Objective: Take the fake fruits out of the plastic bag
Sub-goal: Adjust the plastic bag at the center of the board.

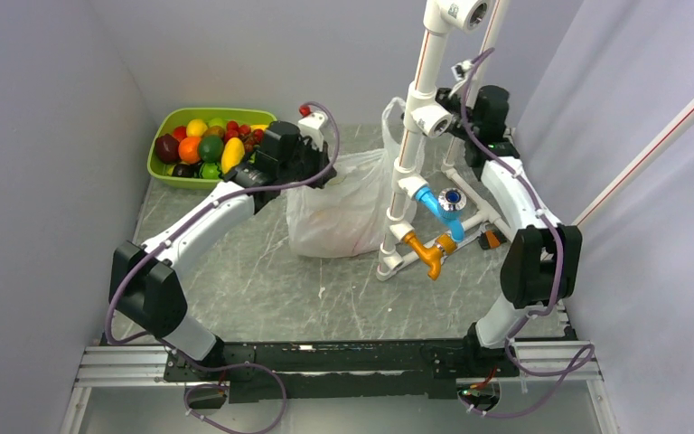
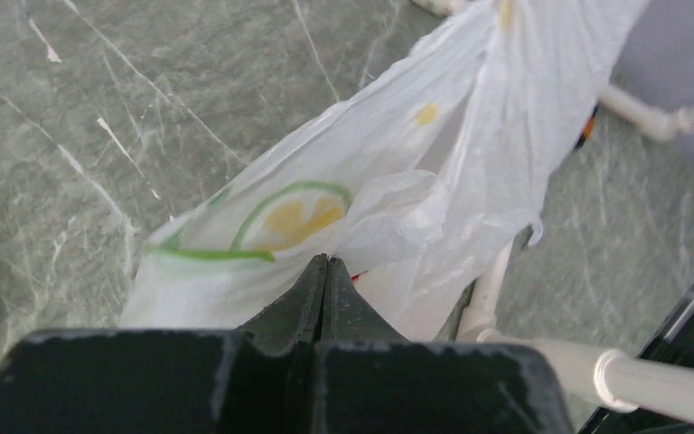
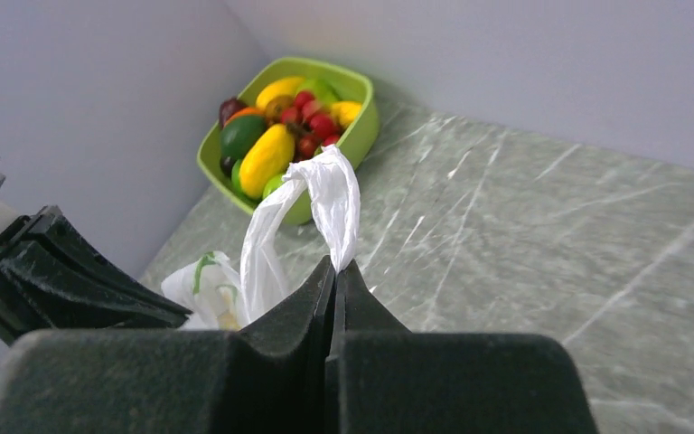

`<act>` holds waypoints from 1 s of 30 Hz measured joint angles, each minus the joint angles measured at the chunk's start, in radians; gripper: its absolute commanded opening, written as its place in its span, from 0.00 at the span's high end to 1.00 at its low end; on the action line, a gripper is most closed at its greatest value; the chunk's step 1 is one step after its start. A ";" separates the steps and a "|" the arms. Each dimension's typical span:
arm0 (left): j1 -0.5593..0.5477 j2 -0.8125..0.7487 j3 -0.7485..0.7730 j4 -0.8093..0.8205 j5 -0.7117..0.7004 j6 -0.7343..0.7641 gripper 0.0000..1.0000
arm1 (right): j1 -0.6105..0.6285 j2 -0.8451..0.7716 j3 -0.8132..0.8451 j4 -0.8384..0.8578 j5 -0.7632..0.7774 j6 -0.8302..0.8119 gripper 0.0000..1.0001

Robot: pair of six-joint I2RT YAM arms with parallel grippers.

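The limp, slippery plastic bag (image 1: pixel 339 212) is clamped: left pincer (image 2: pixel 325 271) on its film, right pincer (image 3: pixel 336 271) on its handle (image 3: pixel 334 194).

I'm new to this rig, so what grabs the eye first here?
The lemon-printed plastic bag at mid-table, pinched by both the left gripper and the right gripper. Next, the lime-green tray heaped with colourful fruit in the far left corner, and the tall white pipe frame right of the bag.
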 measured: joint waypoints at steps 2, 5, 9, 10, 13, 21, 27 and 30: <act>0.034 0.009 0.014 0.002 0.020 -0.046 1.00 | -0.048 0.001 -0.001 0.026 -0.014 0.034 1.00; 0.116 0.071 0.092 0.020 0.092 -0.151 1.00 | -0.095 0.013 0.024 0.031 -0.033 0.056 1.00; 0.207 0.275 0.402 0.016 0.212 -0.271 1.00 | -0.114 0.079 0.173 0.012 -0.042 0.049 0.97; 0.221 0.343 0.516 -0.005 0.239 -0.294 1.00 | -0.116 0.096 0.221 -0.002 -0.041 0.043 0.97; 0.248 0.523 0.843 -0.023 0.318 -0.363 1.00 | -0.139 0.145 0.392 -0.055 -0.040 0.018 0.94; 0.291 0.440 0.718 0.023 0.443 -0.428 1.00 | -0.176 0.067 0.345 -0.067 -0.042 -0.008 0.89; 0.296 0.203 0.282 -0.016 0.430 -0.294 1.00 | -0.138 -0.093 -0.101 0.034 -0.050 0.066 0.77; 0.297 0.100 0.093 -0.059 0.395 -0.216 1.00 | -0.076 -0.136 -0.257 0.025 -0.024 0.085 0.62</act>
